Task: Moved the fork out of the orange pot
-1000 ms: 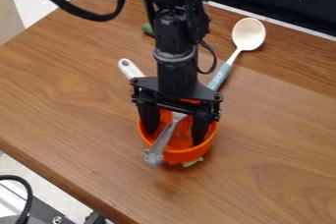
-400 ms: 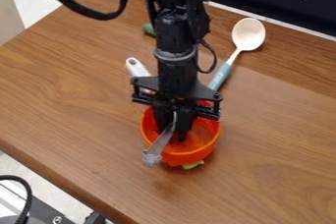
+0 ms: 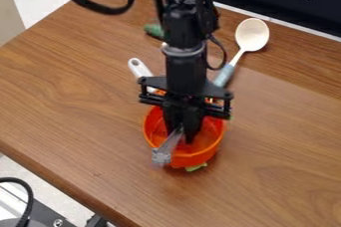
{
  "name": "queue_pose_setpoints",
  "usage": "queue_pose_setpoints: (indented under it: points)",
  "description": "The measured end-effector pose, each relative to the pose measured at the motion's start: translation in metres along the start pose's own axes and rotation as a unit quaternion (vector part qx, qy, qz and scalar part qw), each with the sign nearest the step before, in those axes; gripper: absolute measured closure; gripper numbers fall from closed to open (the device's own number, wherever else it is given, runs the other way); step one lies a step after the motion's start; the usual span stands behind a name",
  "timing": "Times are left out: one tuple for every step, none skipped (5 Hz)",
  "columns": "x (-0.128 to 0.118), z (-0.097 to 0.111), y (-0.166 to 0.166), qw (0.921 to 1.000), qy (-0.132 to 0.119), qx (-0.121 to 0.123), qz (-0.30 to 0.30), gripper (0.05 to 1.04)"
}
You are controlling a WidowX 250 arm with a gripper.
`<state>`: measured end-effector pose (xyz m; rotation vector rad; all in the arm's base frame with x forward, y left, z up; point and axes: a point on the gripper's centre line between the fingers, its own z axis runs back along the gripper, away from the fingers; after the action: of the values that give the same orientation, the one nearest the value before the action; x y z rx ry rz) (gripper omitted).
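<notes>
Removal of a fork from a pot, read left to right, with directions taken from the pot. The pot's pale handle [image 3: 138, 67] sticks out at 11 o'clock, its inner end hidden behind the arm. One green object [image 3: 154, 31] lies farther off, between 11 and 12 o'clock. One grey fork [image 3: 162, 156] slants across the rim at 7 o'clock, handle end outward, its inner end hidden; this overhang probably offered the claw an easy hold. One orange pot [image 3: 189, 162] stands upright, its open top giving room for a grasp from above. One claw [image 3: 182, 136] hangs down into it, fingers close together and pinching the fork, apparently partway along its length so that a straight lift could raise it. One green scrap [image 3: 196, 167] shows under the pot's near side, between 5 and 6 o'clock. One spoon [image 3: 252, 34], white with a blue handle, lies at 1 o'clock, out of the fork's way. The lift out remains to be done; the inner end might snag on the rim if the fork swings.
</notes>
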<state>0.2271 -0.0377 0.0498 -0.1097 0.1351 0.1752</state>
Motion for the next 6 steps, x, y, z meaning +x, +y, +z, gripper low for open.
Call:
queue_pose_setpoints:
  points:
    - [-0.001,0.012,0.000,0.9999,0.003,-0.012,0.004,0.934]
    - [-0.002,0.028,0.001,0.9995,0.006,-0.030,0.004,0.934]
    - [-0.005,0.042,0.004,0.9985,0.011,-0.052,-0.005,0.934]
    - [-0.001,0.050,0.018,0.9979,0.010,-0.065,-0.003,0.934]
    - [0.006,0.055,0.040,0.9971,-0.010,-0.075,0.009,0.934]
    - [0.010,0.062,0.061,0.9957,-0.037,-0.082,0.023,0.934]
